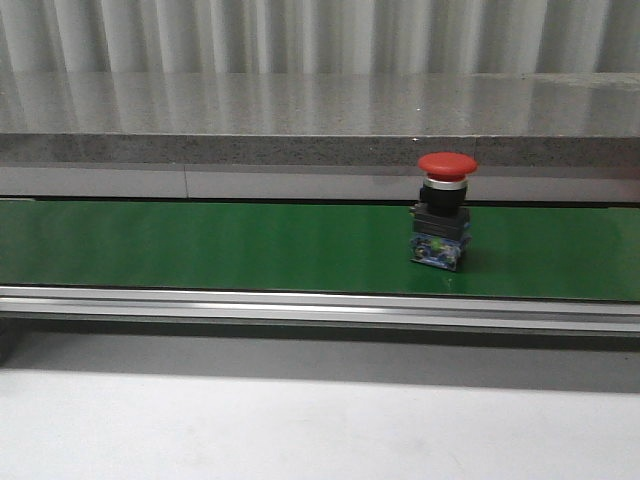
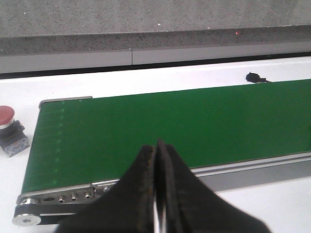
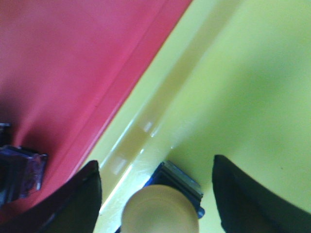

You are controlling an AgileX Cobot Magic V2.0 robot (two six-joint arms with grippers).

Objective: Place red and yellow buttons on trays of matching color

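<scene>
Between our right gripper fingers, which stand spread wide, sits a yellow button on the yellow tray, just beside the rim where that tray meets the red tray. The fingers flank the button without visibly touching it, so we judge this to be the release of a placement. A dark block with a bluish base, blurred and cut off at the frame edge, rests on the red tray; we cannot tell what it is.

To finish well, we should lift straight up from the yellow tray, keeping the fingers spread so neither clips the cap and tips the button against the rim.

Our left gripper is pressed closed on nothing, hovering over the near edge of the green conveyor belt. A red button stands upright on that belt, and another red button sits on the white table just off the belt's end. Both remain to be moved.
</scene>
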